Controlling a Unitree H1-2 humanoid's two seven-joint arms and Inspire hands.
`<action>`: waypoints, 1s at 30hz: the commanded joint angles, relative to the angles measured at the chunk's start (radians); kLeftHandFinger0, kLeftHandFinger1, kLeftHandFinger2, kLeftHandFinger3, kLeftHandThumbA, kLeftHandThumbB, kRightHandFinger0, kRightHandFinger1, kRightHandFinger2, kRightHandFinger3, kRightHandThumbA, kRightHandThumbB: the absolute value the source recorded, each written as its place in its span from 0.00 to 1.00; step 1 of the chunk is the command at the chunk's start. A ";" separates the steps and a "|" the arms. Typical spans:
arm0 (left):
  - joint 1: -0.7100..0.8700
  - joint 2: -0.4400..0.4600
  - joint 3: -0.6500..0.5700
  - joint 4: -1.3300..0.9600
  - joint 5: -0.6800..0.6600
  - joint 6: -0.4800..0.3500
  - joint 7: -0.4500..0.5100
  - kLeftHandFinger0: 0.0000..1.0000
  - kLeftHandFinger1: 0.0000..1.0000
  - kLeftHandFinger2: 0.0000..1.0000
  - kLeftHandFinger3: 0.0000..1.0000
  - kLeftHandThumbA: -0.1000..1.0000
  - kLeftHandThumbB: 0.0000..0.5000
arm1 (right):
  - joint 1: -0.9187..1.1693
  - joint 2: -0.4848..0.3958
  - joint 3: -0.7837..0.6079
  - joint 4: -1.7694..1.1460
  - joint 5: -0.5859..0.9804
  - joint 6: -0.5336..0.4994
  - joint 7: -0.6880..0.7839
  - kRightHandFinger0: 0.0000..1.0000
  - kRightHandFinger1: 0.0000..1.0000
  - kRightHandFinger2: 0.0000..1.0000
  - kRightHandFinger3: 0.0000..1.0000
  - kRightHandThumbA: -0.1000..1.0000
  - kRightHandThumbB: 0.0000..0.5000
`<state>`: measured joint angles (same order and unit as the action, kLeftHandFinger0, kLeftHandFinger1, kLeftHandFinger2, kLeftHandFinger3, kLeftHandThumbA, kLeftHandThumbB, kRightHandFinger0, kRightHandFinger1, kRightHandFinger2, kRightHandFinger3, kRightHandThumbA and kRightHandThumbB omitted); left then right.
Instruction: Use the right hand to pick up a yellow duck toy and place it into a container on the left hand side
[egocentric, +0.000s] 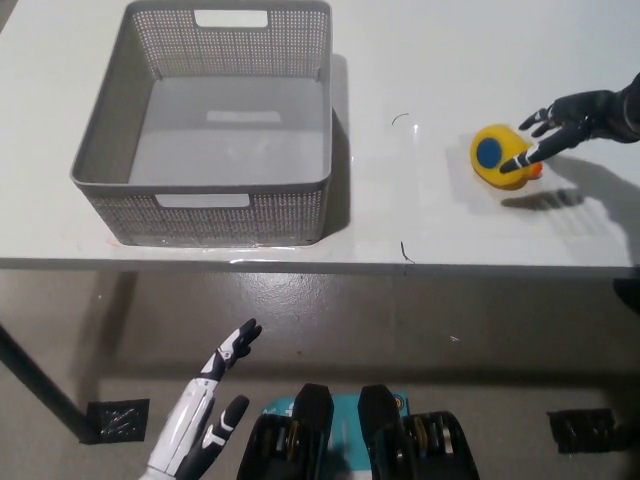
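A yellow duck toy with a blue round spot lies on the white table at the right. My black right hand hovers just right of and above the duck, open, with one fingertip over the duck's right edge. Nothing is held in it. The grey mesh basket stands at the table's left with nothing inside. My white left hand rests open below the table's front edge, at the lower left.
The table's front edge runs across the picture at about mid-height, with grey floor below it. Bare table top separates the basket from the duck. A small dark mark sits near the front edge.
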<state>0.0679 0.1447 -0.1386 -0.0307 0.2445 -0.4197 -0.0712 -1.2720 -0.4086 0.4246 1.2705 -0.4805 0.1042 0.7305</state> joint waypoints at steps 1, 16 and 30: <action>-0.010 0.010 -0.007 -0.029 -0.005 -0.010 -0.012 1.00 1.00 1.00 1.00 1.00 0.64 | -0.089 0.008 0.019 0.032 -0.011 -0.050 -0.040 1.00 1.00 1.00 1.00 1.00 0.92; -0.017 0.014 -0.012 -0.043 0.013 -0.005 -0.021 1.00 1.00 1.00 1.00 1.00 0.63 | -0.083 0.028 0.059 0.091 -0.021 -0.072 -0.088 1.00 1.00 1.00 1.00 1.00 1.00; -0.013 0.013 -0.027 -0.046 0.021 -0.018 -0.026 1.00 1.00 1.00 1.00 1.00 0.61 | -0.095 0.049 0.098 0.115 -0.046 -0.055 -0.215 1.00 1.00 1.00 1.00 1.00 1.00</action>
<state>0.0574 0.1457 -0.1576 -0.0379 0.2616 -0.4125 -0.0896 -1.3040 -0.3583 0.5168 1.3854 -0.5085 0.0598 0.6162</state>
